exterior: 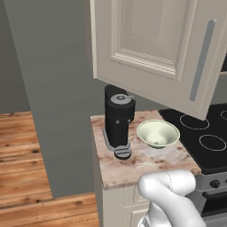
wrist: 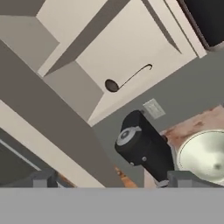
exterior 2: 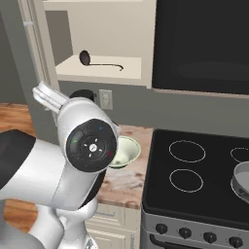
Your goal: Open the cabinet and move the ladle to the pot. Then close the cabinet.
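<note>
The cream-white cabinet [exterior 2: 99, 36] stands open. Its raised-panel door [exterior: 150, 42] with the grey bar handle [exterior: 201, 60] is swung out over the counter. The dark ladle [exterior 2: 99, 61] lies on the cabinet's lower shelf, bowl end to the left; the hand view also has the ladle [wrist: 127, 78]. A grey pot [exterior 2: 241, 181] sits on the stove at the far right edge. My gripper [wrist: 116, 179] is open with nothing between its fingertips [wrist: 43, 178], well short of the shelf and pointed up toward it.
A black coffee machine [exterior: 119, 119] and a pale green bowl [exterior: 158, 133] stand on the marble counter [exterior: 146, 162] below the cabinet. A black stove [exterior 2: 194, 170] lies to the right, under a black glass-fronted appliance [exterior 2: 202, 44]. A wall outlet [exterior 2: 105, 99] sits under the shelf.
</note>
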Tool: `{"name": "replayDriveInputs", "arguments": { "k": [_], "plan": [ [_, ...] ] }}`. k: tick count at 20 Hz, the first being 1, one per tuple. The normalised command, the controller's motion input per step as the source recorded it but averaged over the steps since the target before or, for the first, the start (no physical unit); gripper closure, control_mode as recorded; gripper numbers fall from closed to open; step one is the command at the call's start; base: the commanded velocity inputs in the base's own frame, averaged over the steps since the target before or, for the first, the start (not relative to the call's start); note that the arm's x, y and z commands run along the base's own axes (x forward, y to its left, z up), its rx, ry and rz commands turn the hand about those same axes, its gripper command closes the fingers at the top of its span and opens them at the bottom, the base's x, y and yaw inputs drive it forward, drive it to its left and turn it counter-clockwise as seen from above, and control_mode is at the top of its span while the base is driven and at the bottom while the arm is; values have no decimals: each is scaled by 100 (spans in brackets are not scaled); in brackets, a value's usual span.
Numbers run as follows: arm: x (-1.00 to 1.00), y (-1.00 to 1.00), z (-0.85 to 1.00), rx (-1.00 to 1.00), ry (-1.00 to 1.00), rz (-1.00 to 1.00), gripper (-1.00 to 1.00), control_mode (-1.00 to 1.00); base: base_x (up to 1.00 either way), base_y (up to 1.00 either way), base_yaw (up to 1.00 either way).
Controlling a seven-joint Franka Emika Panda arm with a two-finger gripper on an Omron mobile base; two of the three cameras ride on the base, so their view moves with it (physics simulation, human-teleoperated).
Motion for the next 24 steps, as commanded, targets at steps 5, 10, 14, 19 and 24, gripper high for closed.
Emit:
{"name": "replayDriveInputs", "arguments": {
  "k": [5, 10, 14, 19, 24],
  "plan": [
    [24, 25, 0, 8, 0, 9, -100, -100, 0, 0, 0],
    [10, 13, 0, 11, 0, 12, -100, -100, 0, 0, 0],
    [2, 15, 0, 10, 0, 13, -100, -100, 0, 0, 0],
    [4, 11, 0, 12, -3, 14, -100, -100, 0, 0, 0],
    [14, 3, 0, 12, -6, 14, -100, -100, 0, 0, 0]
  ]
}}
